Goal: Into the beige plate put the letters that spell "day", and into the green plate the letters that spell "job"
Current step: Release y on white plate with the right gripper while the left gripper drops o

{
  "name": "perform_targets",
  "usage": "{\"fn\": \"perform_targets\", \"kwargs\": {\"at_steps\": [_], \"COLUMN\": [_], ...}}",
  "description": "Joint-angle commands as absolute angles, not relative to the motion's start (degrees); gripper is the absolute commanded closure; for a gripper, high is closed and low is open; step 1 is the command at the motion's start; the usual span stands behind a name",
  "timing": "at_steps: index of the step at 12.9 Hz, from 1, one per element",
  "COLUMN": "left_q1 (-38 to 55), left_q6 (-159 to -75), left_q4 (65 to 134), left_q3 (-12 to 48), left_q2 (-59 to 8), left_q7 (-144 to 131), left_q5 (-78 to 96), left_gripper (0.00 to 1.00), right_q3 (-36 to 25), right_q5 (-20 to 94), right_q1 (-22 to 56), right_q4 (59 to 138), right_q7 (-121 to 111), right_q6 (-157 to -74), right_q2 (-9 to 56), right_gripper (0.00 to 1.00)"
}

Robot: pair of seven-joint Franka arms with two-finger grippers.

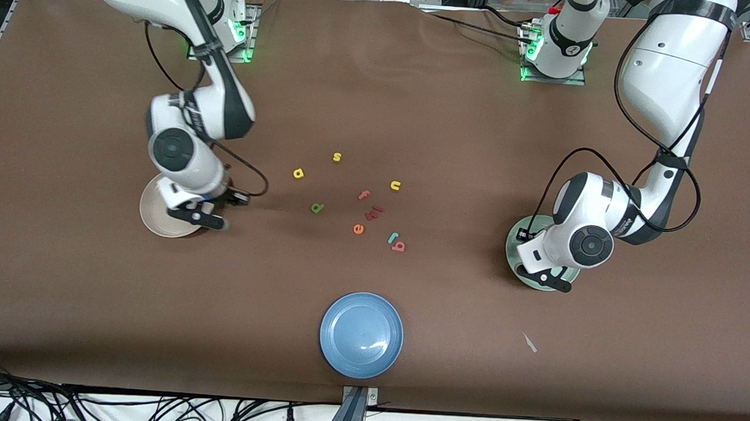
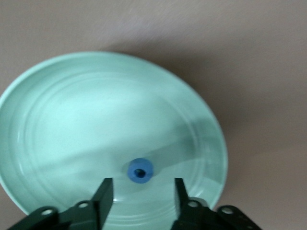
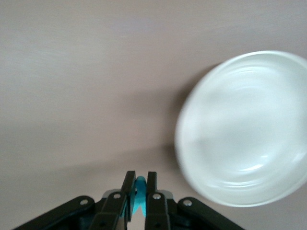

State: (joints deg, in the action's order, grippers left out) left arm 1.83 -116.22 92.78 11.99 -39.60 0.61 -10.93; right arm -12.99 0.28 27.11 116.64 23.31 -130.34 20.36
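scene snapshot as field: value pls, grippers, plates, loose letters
left gripper: open, over the green plate
green plate contents: blue o, lying in it below the open fingers
right gripper: shut on the teal letter, near the rim of the beige plate
beige plate contents: nothing seen in it in the right wrist view
blue plate: nearest the front camera, holds no letters
loose letters: yellow a, green d, red b among others mid-table

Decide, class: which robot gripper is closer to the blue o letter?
Left. The left gripper hangs open directly above the blue o in the green plate. The right gripper is by the beige plate, holding a teal letter.
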Motion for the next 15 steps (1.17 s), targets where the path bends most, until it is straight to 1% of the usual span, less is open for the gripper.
{"fn": "perform_targets", "kwargs": {"at_steps": [1,3,6,7,8,9,10,12,13,15], "left_q1": [4.91,7.81,12.20,14.04,15.02,16.86,18.27,19.94,21.17,23.55], "left_q6": [-115.66,-115.75,-115.75,-115.75,-115.84,-116.10,-116.10,-116.45,-117.06,-120.92], "left_q4": [91.24,87.56,81.41,78.69,76.49,73.33,69.39,63.13,60.84,60.03], "left_q3": [13.18,13.18,13.10,12.92,12.83,12.75,12.40,12.39,12.39,12.39], "left_q2": [-36.57,-37.08,-40.77,-42.61,-44.63,-47.52,-50.25,-55.00,-56.93,-58.79], "left_q7": [-0.17,-4.28,-10.00,-11.76,-13.52,-15.01,-16.25,-16.96,-17.75,-20.99], "left_q5": [-11.52,-11.43,-9.33,-8.45,-8.44,-8.44,-8.52,-8.44,-8.44,-8.44], "left_gripper": [0.00,0.00,0.00,0.00,0.00,0.00,0.00,0.00,0.00,0.00], "right_q3": [-19.40,-23.63,-24.43,-24.43,-24.35,-23.91,-23.47,-21.63,-19.97,-18.29], "right_q5": [0.97,1.49,3.43,3.43,3.43,3.34,3.43,3.60,5.17,10.62], "right_q1": [27.16,26.98,25.40,25.23,25.40,25.49,26.27,26.46,26.54,26.63], "right_q4": [124.00,123.93,123.84,123.84,123.66,123.49,122.96,118.33,117.08,117.07], "right_q7": [9.81,-0.39,-5.09,-5.27,-5.27,-5.88,-5.89,-5.10,-4.84,-3.34], "right_q6": [-131.22,-131.39,-134.29,-134.30,-133.86,-133.60,-131.77,-122.92,-120.87,-120.93], "right_q2": [14.60,15.20,17.75,18.10,18.19,18.19,17.76,17.67,17.67,17.49], "right_gripper": [1.00,1.00,1.00,0.77,0.34,0.00,0.00,0.00,0.00,0.00]}}
